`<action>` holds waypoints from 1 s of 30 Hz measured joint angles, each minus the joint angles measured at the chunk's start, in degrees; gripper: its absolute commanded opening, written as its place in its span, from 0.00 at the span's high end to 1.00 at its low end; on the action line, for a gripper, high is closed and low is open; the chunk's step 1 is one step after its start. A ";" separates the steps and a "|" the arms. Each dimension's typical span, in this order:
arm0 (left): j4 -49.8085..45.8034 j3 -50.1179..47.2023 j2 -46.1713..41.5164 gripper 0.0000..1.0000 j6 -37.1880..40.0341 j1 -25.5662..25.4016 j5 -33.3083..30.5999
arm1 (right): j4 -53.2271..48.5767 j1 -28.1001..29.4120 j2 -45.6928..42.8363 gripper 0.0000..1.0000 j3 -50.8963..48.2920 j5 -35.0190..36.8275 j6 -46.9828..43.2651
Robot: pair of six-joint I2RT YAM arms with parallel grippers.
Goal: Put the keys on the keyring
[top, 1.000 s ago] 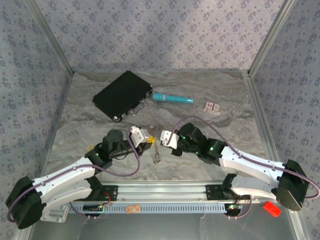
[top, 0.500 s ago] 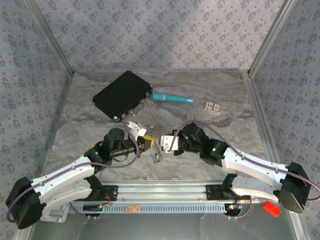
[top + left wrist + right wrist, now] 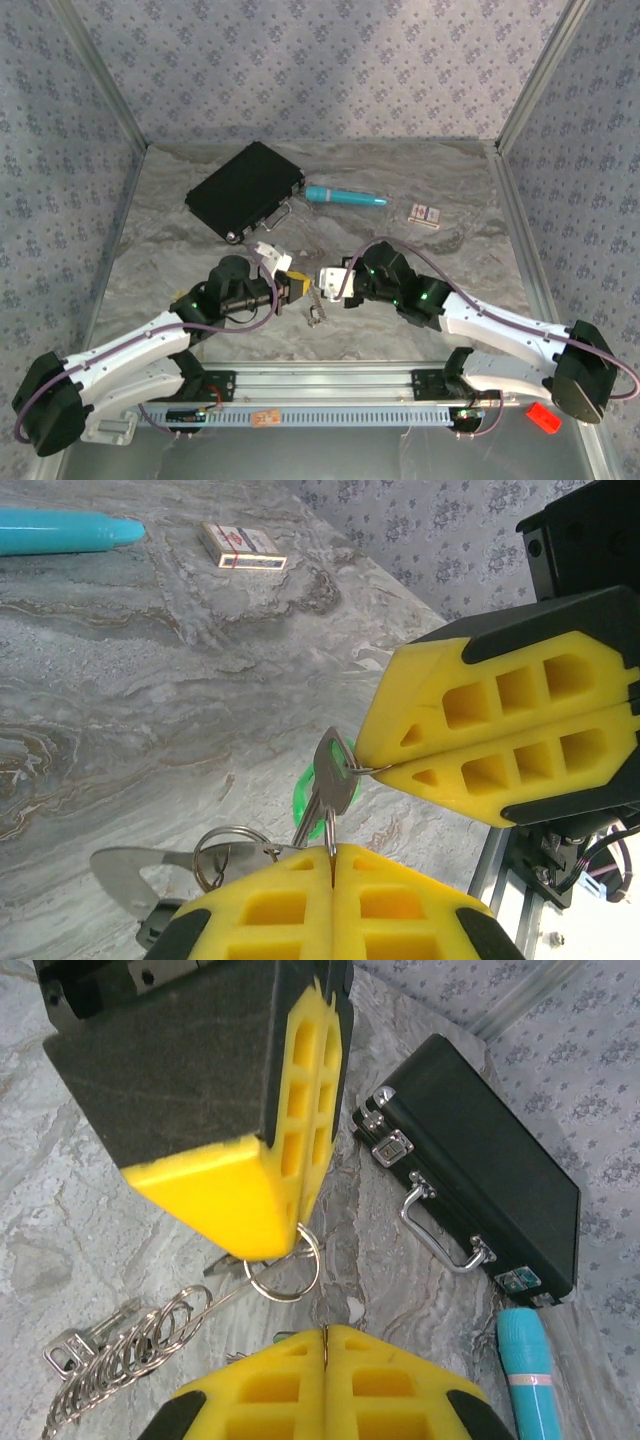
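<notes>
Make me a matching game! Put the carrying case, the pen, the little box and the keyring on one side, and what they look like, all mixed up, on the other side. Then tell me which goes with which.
Things:
1. carrying case
2. pen
3. little box
4. keyring

What they look like:
A. teal
B. silvery, with a short chain
C. black, with a metal handle
D. white with a bit of red

Right pairs: 1-C, 2-A, 3-D, 4-B
</notes>
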 measured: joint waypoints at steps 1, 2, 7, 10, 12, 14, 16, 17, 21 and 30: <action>0.04 0.00 0.00 1.00 0.02 0.00 0.11 | 0.04 0.00 0.15 1.00 0.13 -0.17 0.02; 0.13 0.00 -0.02 1.00 0.02 0.00 0.13 | 0.15 0.00 0.33 1.00 0.26 -0.39 0.15; 0.22 0.00 0.09 1.00 0.02 0.00 0.13 | 0.59 0.00 1.09 1.00 0.57 -1.14 0.44; 0.26 0.00 0.57 1.00 0.02 0.00 0.11 | 0.81 0.02 1.49 1.00 0.57 -1.44 0.72; 0.31 0.00 0.76 1.00 0.02 0.00 0.11 | 0.81 0.02 1.55 1.00 0.57 -1.66 1.05; 0.44 0.00 0.76 1.00 0.02 0.00 0.13 | 0.83 0.02 1.64 1.00 0.57 -1.75 1.11; 0.46 0.00 0.76 1.00 0.02 0.00 0.13 | 0.83 0.04 1.81 1.00 0.57 -1.75 1.27; 0.46 0.00 0.76 1.00 0.02 0.00 0.13 | 0.83 0.09 1.97 1.00 0.57 -1.75 1.31; 0.46 0.00 0.76 1.00 0.02 0.00 0.13 | 0.83 0.13 2.54 1.00 0.57 -1.75 1.33; 0.44 0.00 0.76 1.00 0.00 0.00 0.33 | 0.81 0.31 2.82 1.00 0.59 -1.70 1.33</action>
